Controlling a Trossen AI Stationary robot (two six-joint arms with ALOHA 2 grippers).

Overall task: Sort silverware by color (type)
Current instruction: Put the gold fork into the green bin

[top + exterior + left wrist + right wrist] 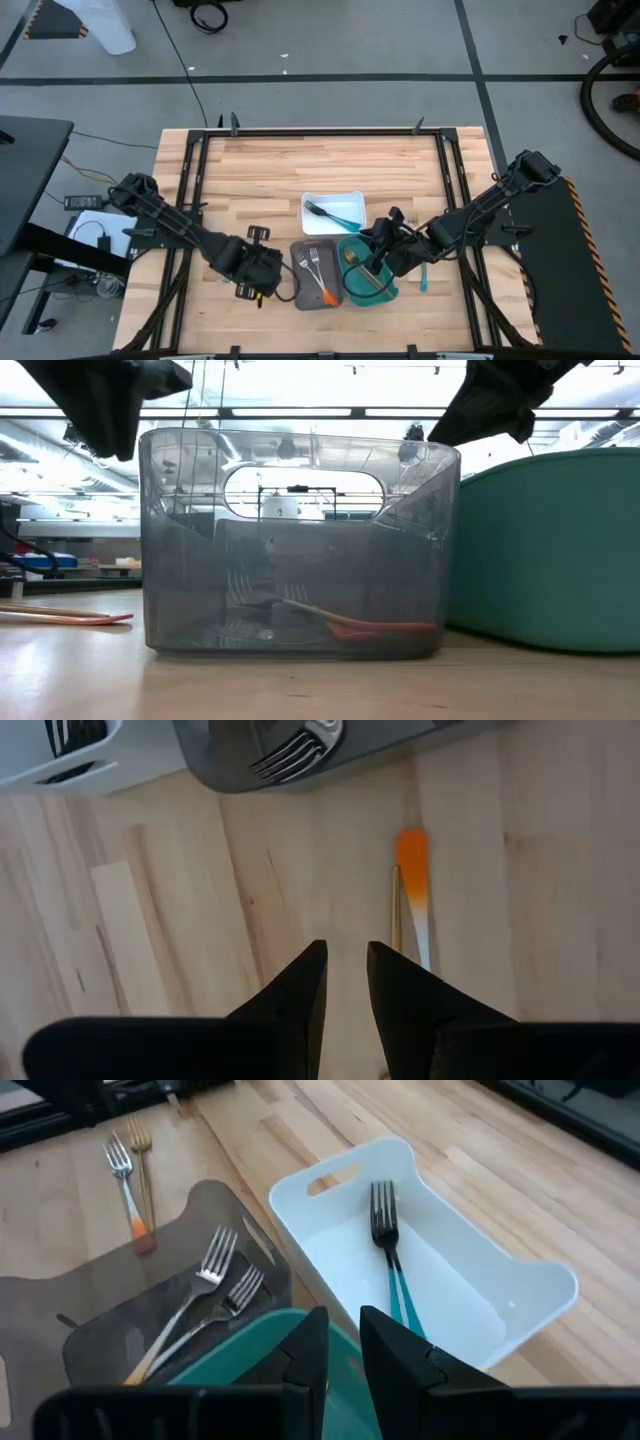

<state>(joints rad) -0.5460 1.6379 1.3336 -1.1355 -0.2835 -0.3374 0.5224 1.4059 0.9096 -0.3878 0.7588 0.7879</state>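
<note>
— Looking down from overhead, where are the arms?
— The left tool [262, 272] sits low over the table [260, 170]. The grey tray [300, 298] is just beside it, on the side toward the other arm. The right tool [378, 262] hangs over the teal tray [385, 295], and a gold piece [352, 258] lies right under it. The white tray [345, 197] is just beyond, with two teal-handled forks [330, 213] in it. A small blue-handled piece [425, 278] lies on the table beside the right arm.
— And from table height?
— Mostly the grey tray, with an orange-handled fork [385, 628] on its floor. Both arms are only dark shapes overhead.
— From the left wrist?
— The left tool's fingers [300, 990] stand a little apart with nothing between them. Just ahead and to one side, a second orange-handled fork [413, 870] and a gold fork [396, 910] lie side by side on the table, clear of the fingertips.
— The right wrist?
— The right tool is also slightly parted and empty, right above the teal tray's rim. The grey tray, with two forks inside, is ahead to one side and the white tray to the other.
</note>
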